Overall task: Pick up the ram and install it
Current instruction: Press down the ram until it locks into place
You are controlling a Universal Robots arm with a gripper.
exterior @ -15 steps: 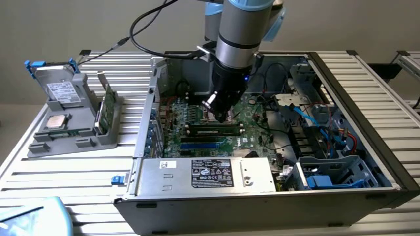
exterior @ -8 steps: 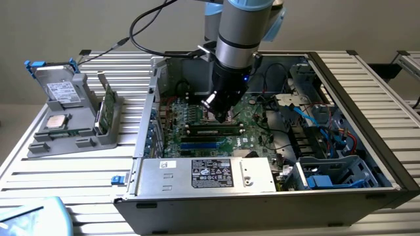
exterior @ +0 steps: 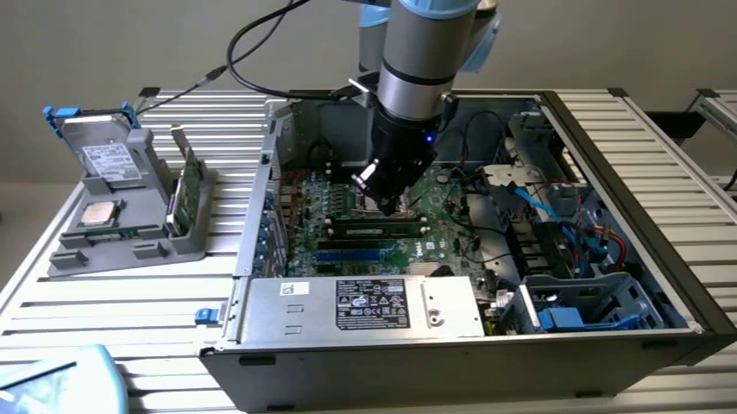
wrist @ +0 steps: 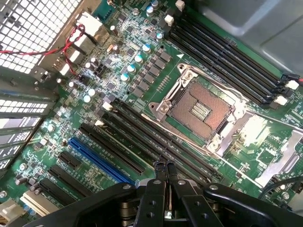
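1. The tool [exterior: 386, 205] is down inside the open computer case [exterior: 645, 172], low over the motherboard [wrist: 118, 80]. Its fingers are pressed together with nothing pinched between them; in the wrist view they meet tip to tip [wrist: 165, 171] above the long black memory slots [wrist: 156, 142].
2. The ram [exterior: 374, 229] appears as a long dark stick with a greenish strip. It lies along a slot on the board, just toward the power supply [exterior: 362, 306] from the tool tips. It looks set in a slot, not loose, but I cannot tell if it is fully seated or if the latches have closed.
3. I cannot tell whether the tool tips touch the ram's top edge or stand just beside it.
4. The processor socket [wrist: 201, 109] is empty with its frame open. The blue slot [wrist: 99, 158] is empty.
5. The grey holder [exterior: 127, 237] on the table [exterior: 138, 310] carries the square silver chip [exterior: 102, 213] and the wide green card [exterior: 185, 185], both untouched.
6. Judgement: the pick-up is done and the ram is at its slot. What is left, if anything, is the final press home.
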